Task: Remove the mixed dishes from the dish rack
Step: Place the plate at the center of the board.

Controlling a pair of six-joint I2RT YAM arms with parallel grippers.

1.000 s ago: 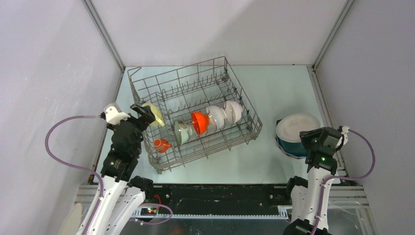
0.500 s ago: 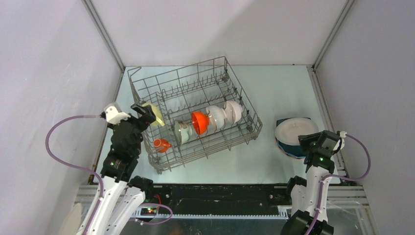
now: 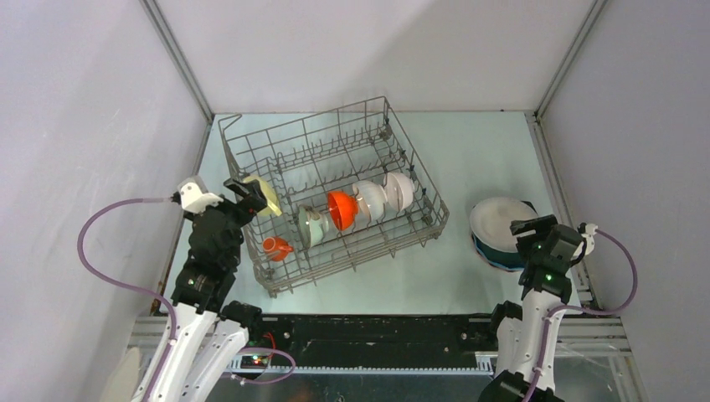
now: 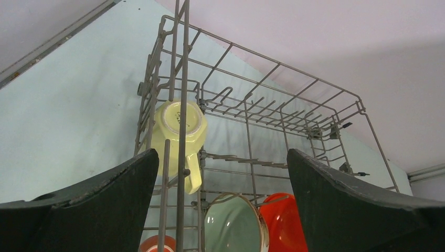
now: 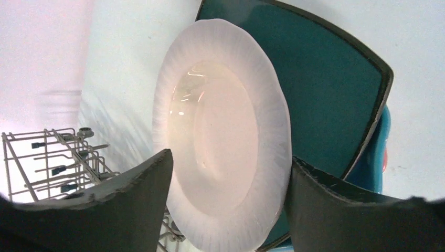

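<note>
Your left gripper (image 4: 221, 157) has not moved over the last second: its jaws stand wide apart at the left wall of the dish rack (image 3: 360, 255), with an upright rack wire between them and the pale yellow cup (image 4: 194, 128) just beyond, base toward the camera, inside the rack and not yet gripped. Along the rack's near row, the orange mug (image 3: 275, 247), pale green bowl (image 3: 311, 226), orange bowl (image 3: 342, 209) and two white bowls (image 3: 368, 199) stand on edge among the tines, so most of the unloading is still ahead. On the right the change is plain: your right gripper (image 5: 229, 157) has parted its jaws but stayed at the plate. The white plate (image 5: 225, 136) now lies flat on the dark teal plates (image 5: 325, 94) stacked on the counter (image 3: 469, 151), right of the rack and well apart from it. The open jaws hold nothing, so that plate looks delivered and the right arm free, and the cup on the left looks like your next pick
</note>
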